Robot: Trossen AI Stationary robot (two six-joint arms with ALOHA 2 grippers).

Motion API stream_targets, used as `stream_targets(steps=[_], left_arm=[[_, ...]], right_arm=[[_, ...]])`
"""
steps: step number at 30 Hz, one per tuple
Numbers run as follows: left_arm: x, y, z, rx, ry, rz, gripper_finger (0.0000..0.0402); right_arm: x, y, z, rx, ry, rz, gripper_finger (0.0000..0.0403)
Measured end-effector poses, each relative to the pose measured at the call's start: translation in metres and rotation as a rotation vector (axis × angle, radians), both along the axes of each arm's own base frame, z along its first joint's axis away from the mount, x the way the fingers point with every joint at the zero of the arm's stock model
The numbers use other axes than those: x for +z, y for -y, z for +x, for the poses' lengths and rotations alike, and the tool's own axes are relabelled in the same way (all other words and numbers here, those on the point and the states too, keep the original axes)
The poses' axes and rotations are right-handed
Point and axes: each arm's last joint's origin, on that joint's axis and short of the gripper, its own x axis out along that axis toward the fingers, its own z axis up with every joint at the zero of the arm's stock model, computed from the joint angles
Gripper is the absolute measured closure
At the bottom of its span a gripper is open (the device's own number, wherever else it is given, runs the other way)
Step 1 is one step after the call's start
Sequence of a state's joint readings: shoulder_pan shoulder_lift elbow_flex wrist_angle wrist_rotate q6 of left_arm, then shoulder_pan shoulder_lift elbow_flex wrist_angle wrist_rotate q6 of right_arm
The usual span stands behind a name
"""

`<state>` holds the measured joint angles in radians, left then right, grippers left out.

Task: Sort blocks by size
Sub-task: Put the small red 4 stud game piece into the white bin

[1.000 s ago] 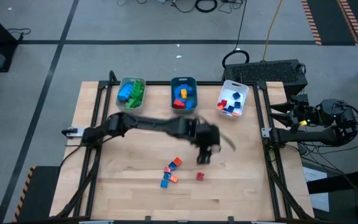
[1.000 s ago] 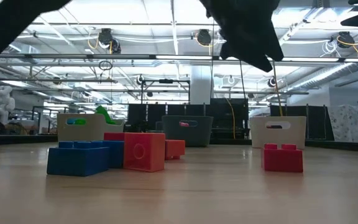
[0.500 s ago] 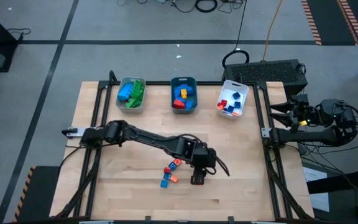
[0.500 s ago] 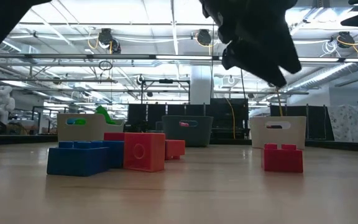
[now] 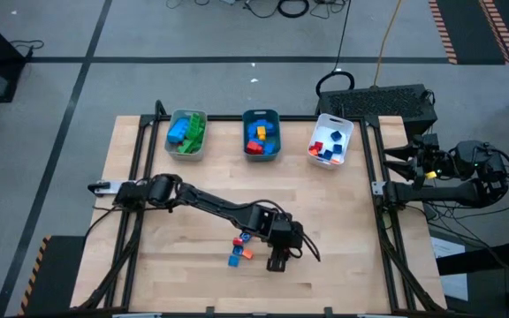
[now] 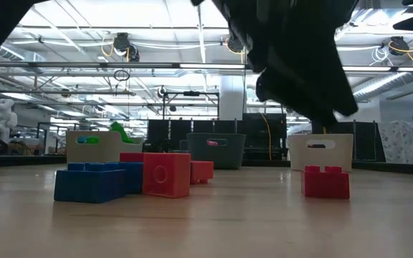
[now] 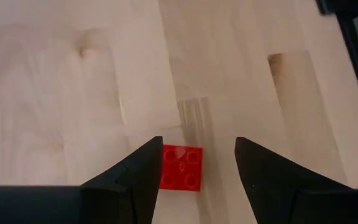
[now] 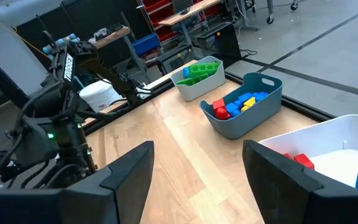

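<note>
Three trays stood in a row along the far edge of the wooden table [image 5: 343,212]: a grey tray [image 5: 173,146] on the left, a teal tray [image 5: 247,155] in the middle and a white tray [image 5: 346,134] on the right. The grey tray held long green and blue bricks, the teal tray a mix of blue, yellow and red bricks, and the white tray small red and blue pieces.

Loose blocks remained on the table near its front edge. A small cluster [image 5: 239,250] of blue, red and orange bricks lay just left of the left gripper; from table height it showed as a blue brick [image 6: 92,183], a red brick [image 6: 166,174] beside it and an orange one [image 6: 201,170] behind. The exact number in the cluster could not be told. One red square brick [image 7: 181,168], four studs up, lay apart from the cluster, to its right.

The left arm reached across the table from the left side, with the left gripper [image 7: 196,163] pointed down over that red square brick. Its fingers stood apart, wider than the brick, one finger at the brick's edge and the other clear of it, and it held nothing.

The right arm rested off the table's right side, its right gripper [image 8: 197,163] part open and empty, facing the trays.
</note>
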<state>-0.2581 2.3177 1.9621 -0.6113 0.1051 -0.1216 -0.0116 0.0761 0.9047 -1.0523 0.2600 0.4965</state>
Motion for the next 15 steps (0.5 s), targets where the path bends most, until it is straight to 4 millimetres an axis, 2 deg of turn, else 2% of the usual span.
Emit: stream_targets(steps=[7, 15], left_arm=[[-0.024, 0.0, -0.007, -0.023, -0.028, 0.027, 0.0199], [-0.027, 0.008, -0.01, -0.067, -0.026, 0.03, 0.0183]], right_arm=[[0.0, 0.0, 0.0, 0.002, -0.003, -0.01, 0.0165], [0.0, 0.0, 0.0, 0.002, -0.003, -0.01, 0.0165]])
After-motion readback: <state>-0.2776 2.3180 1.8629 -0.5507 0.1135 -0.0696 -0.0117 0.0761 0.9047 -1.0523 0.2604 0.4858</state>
